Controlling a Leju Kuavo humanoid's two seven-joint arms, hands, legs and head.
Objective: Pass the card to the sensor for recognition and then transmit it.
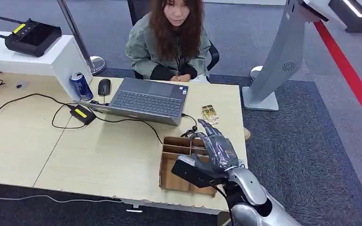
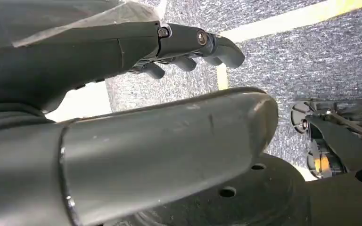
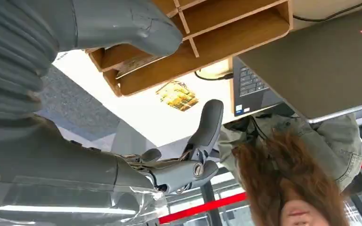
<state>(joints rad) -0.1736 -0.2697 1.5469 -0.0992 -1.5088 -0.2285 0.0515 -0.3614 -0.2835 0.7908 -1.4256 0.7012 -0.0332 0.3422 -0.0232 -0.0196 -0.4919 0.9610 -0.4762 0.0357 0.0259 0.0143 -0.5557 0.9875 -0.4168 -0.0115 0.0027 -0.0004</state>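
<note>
Gold card (image 1: pixel 209 114) lies beyond the right robot hand (image 1: pixel 218 147) (fingers spread, empty).

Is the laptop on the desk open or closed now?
Open: the laptop shows its keyboard in the head view, its lid tilted back away from the person.

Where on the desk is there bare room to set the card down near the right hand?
Bare desktop lies left of the cardboard organizer, below the laptop and its cable. A narrower strip borders the gold card at the desk's right edge. The right hand crowds the organizer.
</note>
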